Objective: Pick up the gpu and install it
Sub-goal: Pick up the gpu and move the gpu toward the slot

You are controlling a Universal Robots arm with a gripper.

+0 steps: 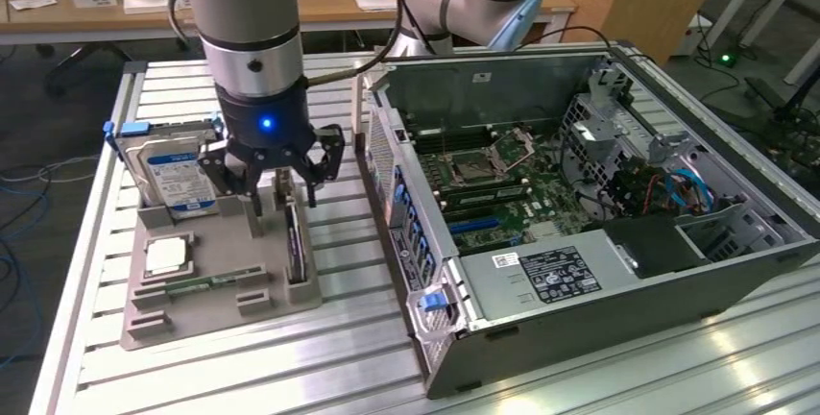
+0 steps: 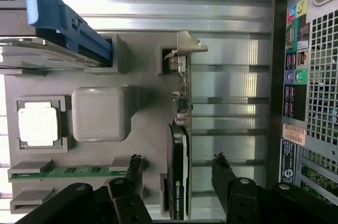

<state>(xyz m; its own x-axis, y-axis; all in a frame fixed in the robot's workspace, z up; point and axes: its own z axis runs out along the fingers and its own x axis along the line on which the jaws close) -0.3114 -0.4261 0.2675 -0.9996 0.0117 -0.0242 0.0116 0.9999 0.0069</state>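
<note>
While the gpu stood edgewise at the tray's edge nearest the computer case, the gripper's wide-spread fingers straddled it without contact.

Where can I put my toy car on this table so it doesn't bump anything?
The bare slats of the table below the gray tray and the computer case in the exterior view are free. So are the slats beyond the hard drive. The gap between tray and case is tight: the open gripper hangs over the gpu there.
</note>
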